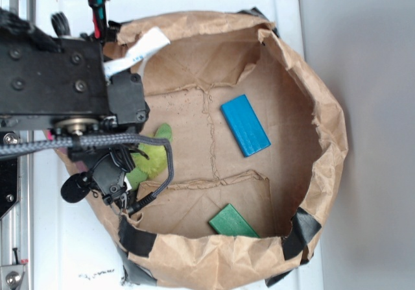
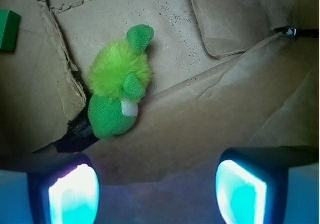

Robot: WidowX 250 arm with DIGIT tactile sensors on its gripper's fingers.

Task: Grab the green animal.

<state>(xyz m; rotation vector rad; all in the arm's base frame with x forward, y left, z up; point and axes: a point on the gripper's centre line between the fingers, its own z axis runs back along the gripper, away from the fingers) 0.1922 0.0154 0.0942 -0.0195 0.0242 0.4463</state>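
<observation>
The green animal (image 2: 117,81) is a fuzzy yellow-green plush with darker green head and ears. It lies on the floor of the brown paper bag, close to the bag's left wall. In the exterior view the green animal (image 1: 153,157) is partly hidden under the arm. My gripper (image 2: 157,186) hangs above the bag's wall, open, with nothing between its glowing pads (image 2: 70,194). The toy is ahead of the left finger and not touched. In the exterior view my gripper (image 1: 123,186) sits at the bag's left rim.
The paper bag (image 1: 327,115) has tall crumpled walls with black tape (image 1: 299,233) at the corners. A blue block (image 1: 245,125) lies in the middle. A flat dark green block (image 1: 233,222) lies near the front wall and shows again as the green block (image 2: 9,29) at the wrist view's left edge.
</observation>
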